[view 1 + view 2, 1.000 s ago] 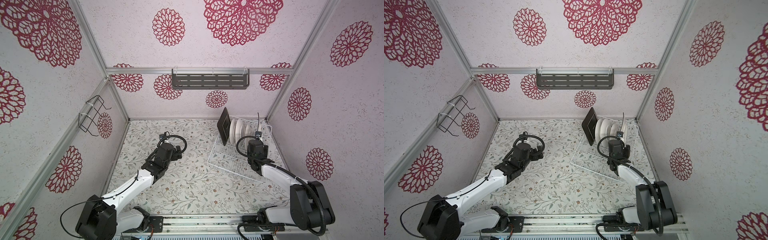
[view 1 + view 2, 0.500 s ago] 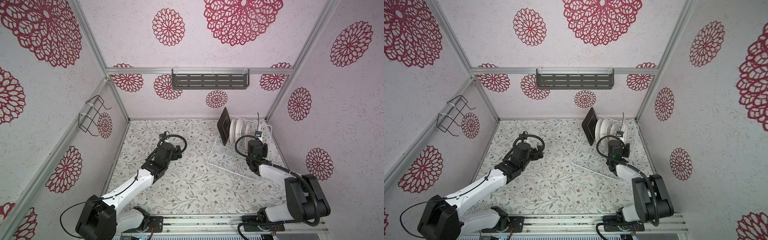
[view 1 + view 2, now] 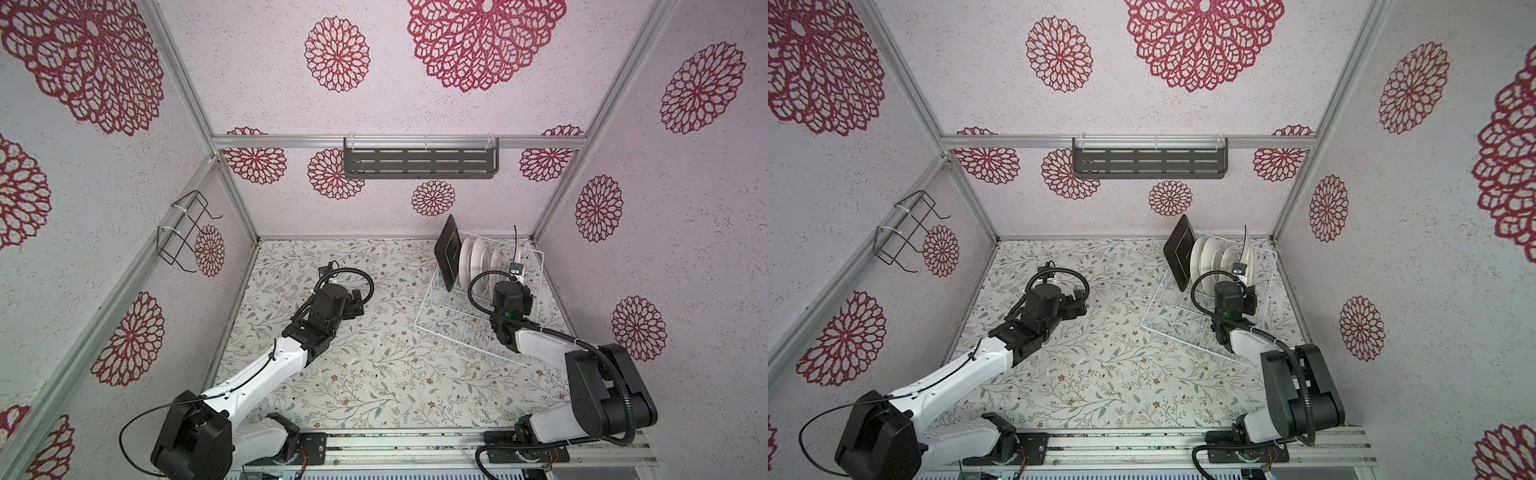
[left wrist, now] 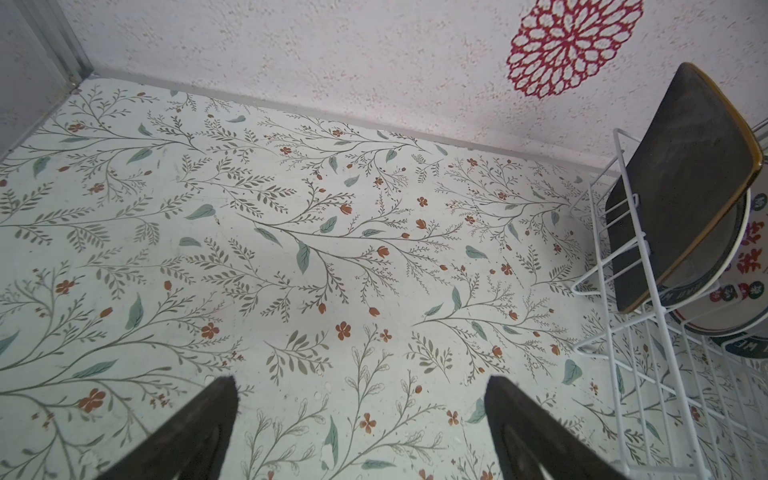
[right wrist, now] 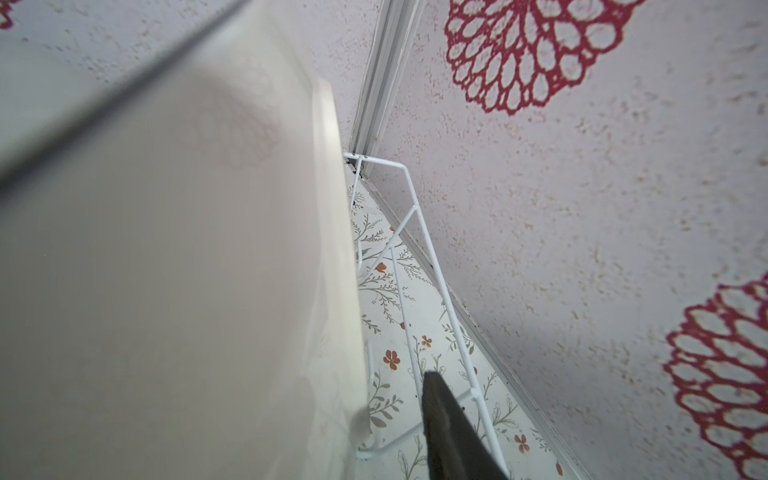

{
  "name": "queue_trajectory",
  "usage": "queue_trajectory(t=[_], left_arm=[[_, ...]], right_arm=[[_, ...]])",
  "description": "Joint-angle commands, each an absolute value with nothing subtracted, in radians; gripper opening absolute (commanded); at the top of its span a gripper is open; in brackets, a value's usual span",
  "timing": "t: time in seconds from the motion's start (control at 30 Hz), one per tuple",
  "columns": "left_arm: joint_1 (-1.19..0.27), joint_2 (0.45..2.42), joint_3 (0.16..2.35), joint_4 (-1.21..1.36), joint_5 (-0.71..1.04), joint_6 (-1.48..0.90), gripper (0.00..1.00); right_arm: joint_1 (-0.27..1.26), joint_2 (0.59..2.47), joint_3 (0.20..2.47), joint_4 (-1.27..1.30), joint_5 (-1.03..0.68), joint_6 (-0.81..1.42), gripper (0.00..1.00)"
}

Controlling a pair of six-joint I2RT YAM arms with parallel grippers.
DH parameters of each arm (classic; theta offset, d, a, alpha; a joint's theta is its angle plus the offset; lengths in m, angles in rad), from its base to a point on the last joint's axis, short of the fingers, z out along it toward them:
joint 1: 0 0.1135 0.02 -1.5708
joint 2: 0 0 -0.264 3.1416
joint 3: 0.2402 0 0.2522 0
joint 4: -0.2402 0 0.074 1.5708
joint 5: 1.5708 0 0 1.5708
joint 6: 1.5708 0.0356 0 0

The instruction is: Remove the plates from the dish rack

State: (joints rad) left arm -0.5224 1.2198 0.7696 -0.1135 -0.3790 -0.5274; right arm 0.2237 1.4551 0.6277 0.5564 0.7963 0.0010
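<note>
We are seeing dish rack (image 3: 457, 340) sitting at far right corner of desk (image 3: 374, 374), plates standing upright in it: black square plate (image 3: 449, 249) at end toward desk middle, round white plates (image 3: 478, 259) next, square white plate (image 3: 1248, 253) toward right edge. Right tool (image 3: 520, 277) reaching down at square white plate, jaws apart: one finger (image 5: 444, 424) showing just beside plate, gap between, other hidden behind it. Left tool (image 4: 361, 386) hovering over bare desk near middle, jaws spread wide, holding nothing

The table (image 3: 374, 374) is open left of the dish rack (image 3: 453, 316), whose upright plates (image 3: 478, 262) fill its far end.
</note>
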Motion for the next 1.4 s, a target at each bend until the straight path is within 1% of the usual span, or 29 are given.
queue_trajectory(t=[0.0,0.37,0.73,0.9,1.13,1.37], left_arm=[[-0.534,1.226,0.799,-0.128,-0.39,-0.526,0.97],[-0.534,1.226,0.802,-0.135,-0.39,-0.525,0.97],[-0.534,1.229,0.804,-0.137,-0.39,-0.526,0.97],[-0.534,1.228,0.805,-0.14,-0.39,-0.526,0.97],[-0.533,1.223,0.81,-0.146,-0.387,-0.529,0.97],[-0.534,1.215,0.806,-0.147,-0.393,-0.528,0.97]], right_arm=[[0.221,1.454,0.619,0.587,0.847,0.001,0.34],[0.223,1.439,0.605,0.611,0.852,0.014,0.25],[0.23,1.425,0.591,0.641,0.859,0.025,0.18],[0.23,1.42,0.588,0.647,0.859,0.02,0.12],[0.229,1.417,0.575,0.66,0.856,0.021,0.08],[0.23,1.415,0.559,0.695,0.867,0.014,0.0]])
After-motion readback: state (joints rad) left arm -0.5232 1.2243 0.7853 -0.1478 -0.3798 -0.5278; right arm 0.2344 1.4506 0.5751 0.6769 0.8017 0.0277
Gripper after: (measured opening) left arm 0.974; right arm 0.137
